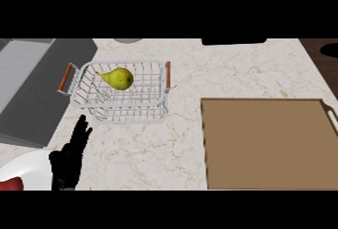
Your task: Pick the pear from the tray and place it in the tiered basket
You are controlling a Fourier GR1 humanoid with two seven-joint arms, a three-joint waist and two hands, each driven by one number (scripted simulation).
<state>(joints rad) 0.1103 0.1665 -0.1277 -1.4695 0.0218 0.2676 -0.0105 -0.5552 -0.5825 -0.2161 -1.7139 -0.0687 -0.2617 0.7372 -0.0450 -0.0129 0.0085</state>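
At the lower left, the robot's black left hand [69,157] rested near the view's edge with its fingers straight and relaxed, holding nothing, beside a white rounded object with a red patch [20,176] at the corner. Up and to the right of that hand stood the white wire tiered basket with orange handles [80,99], and the yellow-green pear [119,78] already lay in its upper tier, well apart from the hand. The pear's long axis ran roughly across the basket, its narrow stem end pointing left and slightly away. Farther right, the flat brown rectangular tray [267,143] lay bare on the pale marbled worktop [171,147]. The right hand showed nowhere in the view. Judging by this, the placing looked done, and the left hand was the only one near the basket.
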